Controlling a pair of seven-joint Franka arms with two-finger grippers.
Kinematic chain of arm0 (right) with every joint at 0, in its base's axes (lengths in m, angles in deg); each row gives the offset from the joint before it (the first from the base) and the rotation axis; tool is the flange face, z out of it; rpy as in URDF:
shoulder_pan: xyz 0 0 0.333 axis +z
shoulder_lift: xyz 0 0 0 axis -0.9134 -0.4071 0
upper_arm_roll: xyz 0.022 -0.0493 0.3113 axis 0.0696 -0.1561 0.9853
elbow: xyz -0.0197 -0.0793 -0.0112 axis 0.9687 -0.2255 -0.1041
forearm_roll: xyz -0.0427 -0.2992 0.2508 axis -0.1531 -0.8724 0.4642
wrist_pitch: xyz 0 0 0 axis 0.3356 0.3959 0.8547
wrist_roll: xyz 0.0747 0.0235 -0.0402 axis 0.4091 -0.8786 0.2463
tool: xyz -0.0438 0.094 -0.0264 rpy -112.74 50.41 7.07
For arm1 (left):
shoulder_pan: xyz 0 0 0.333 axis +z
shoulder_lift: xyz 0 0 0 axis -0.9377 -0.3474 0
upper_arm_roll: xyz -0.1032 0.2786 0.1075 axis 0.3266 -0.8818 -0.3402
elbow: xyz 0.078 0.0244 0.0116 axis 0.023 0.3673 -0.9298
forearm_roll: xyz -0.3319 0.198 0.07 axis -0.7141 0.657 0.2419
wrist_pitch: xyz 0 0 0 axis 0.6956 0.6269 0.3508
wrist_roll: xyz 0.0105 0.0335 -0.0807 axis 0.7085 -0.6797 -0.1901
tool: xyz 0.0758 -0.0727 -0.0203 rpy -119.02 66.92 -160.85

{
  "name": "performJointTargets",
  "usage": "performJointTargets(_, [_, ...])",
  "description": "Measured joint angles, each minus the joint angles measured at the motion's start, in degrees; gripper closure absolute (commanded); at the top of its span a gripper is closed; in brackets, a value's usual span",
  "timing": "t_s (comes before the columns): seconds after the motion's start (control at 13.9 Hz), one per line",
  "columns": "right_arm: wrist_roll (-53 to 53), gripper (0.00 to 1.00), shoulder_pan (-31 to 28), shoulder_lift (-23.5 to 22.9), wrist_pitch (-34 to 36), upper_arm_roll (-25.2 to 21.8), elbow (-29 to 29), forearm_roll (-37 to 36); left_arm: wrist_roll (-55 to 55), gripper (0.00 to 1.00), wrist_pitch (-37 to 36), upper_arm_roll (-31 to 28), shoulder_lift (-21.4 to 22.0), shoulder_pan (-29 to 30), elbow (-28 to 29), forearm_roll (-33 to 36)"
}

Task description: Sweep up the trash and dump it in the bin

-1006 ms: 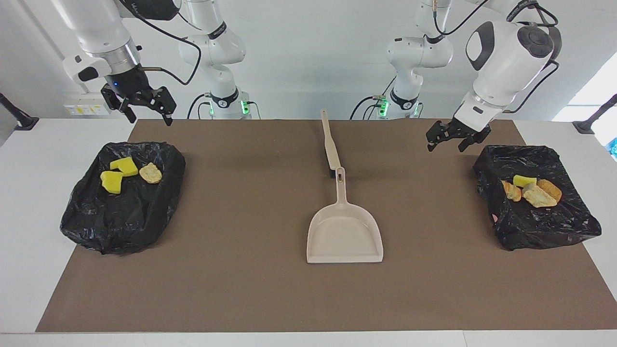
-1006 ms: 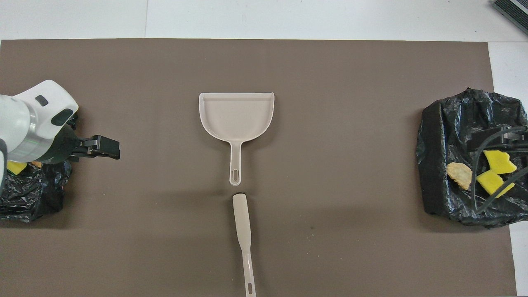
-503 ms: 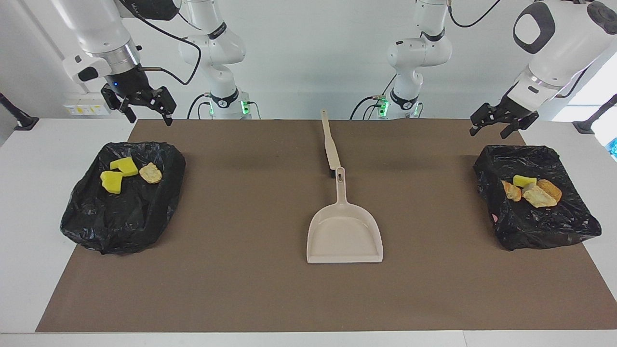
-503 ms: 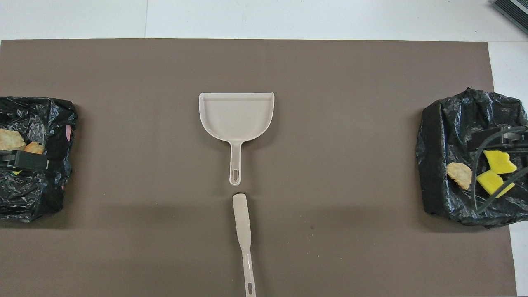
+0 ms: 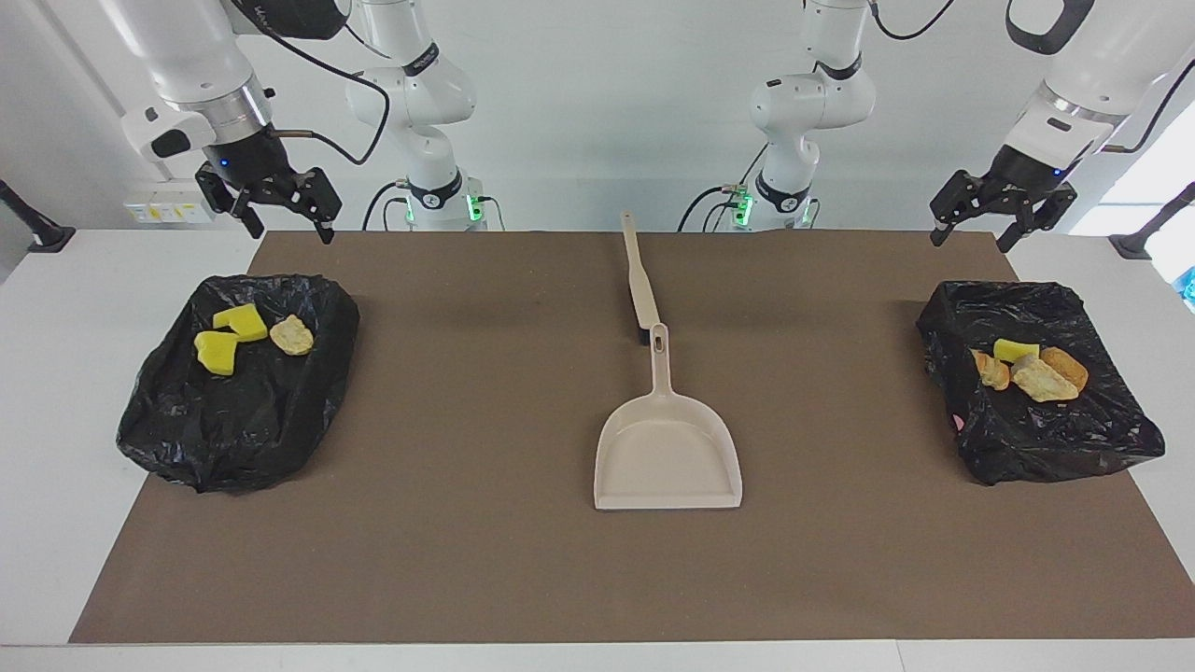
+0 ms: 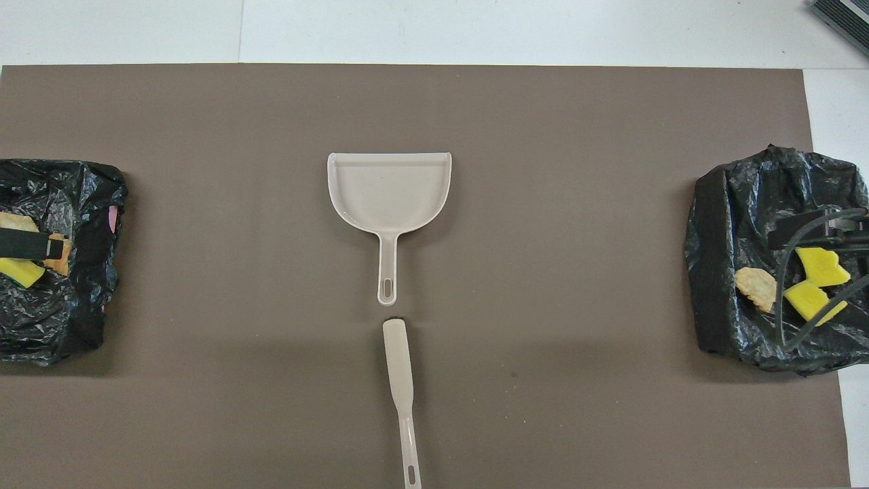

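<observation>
Two black bin bags (image 5: 238,383) (image 5: 1041,383) are sitting at the table's ends; left gripper (image 5: 999,201) is partly covering four trash pieces (image 5: 1032,366); right gripper (image 5: 271,198) is hanging over three (image 5: 247,336); both are spread, gripping nothing.

A beige plastic dustpan (image 5: 667,459) lies flat at the middle of a brown paper-like mat (image 5: 467,560) spread over the white table (image 5: 56,392), its handle pointing toward the robots. A slim beige hand brush (image 5: 640,280) lies in line with that handle, nearer the robots, its dark-bristled end just beside the handle's tip.
</observation>
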Motion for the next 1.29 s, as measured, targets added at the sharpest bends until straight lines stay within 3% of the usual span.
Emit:
performJointTargets(0.36, [0.00,0.00,0.00,0.00,0.00,0.00,0.00,0.00,-2.31,0.00,-7.15,3.18,-0.05,-0.02,-7.54,1.86])
performJointTargets(0.65, [0.00,0.00,0.00,0.00,0.00,0.00,0.00,0.00,-5.71,0.00,-7.46,6.31,-0.09,-0.05,-7.74,1.86])
performJointTargets(1.29, [0.00,0.00,0.00,0.00,0.00,0.00,0.00,0.00,-5.96,0.00,-7.75,5.49,0.39,0.12,-6.17,1.62])
